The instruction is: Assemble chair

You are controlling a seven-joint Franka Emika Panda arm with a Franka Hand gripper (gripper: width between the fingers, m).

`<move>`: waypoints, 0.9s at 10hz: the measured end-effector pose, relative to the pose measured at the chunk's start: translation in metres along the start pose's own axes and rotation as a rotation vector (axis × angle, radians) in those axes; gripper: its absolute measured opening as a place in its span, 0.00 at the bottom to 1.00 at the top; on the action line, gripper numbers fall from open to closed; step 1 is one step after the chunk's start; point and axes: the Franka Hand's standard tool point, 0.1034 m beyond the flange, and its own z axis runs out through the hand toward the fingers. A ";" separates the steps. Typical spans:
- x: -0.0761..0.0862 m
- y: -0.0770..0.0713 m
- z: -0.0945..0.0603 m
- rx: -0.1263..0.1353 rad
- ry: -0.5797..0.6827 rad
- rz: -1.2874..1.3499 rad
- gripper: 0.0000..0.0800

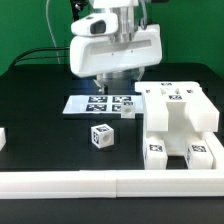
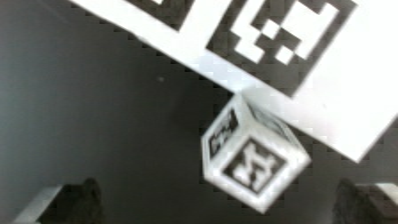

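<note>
Bare black table (image 1: 40,120) all round small cube (image 1: 101,136) (marker board (image 1: 85,103) just beyond); chair parts (image 1: 180,125) crowd exterior view's right.

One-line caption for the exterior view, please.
Arm poised above the marker board; a small tagged cube lies on the black table, white chair parts grouped at the exterior view's right.

On the black table (image 1: 35,100), a small white tagged cube (image 1: 101,136) lies before the flat white marker board (image 1: 82,103); chunky white chair parts (image 1: 180,120) stand at the exterior view's right.

chair parts (image 1: 180,115): white, black-and-white square patterns | table (image 1: 40,100): black | marker board (image 1: 75,103): white
</note>
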 end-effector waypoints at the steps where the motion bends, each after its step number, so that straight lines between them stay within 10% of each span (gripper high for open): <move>1: 0.000 -0.003 0.006 0.000 -0.002 0.012 0.81; 9: 0.004 -0.015 0.033 0.022 -0.032 0.050 0.70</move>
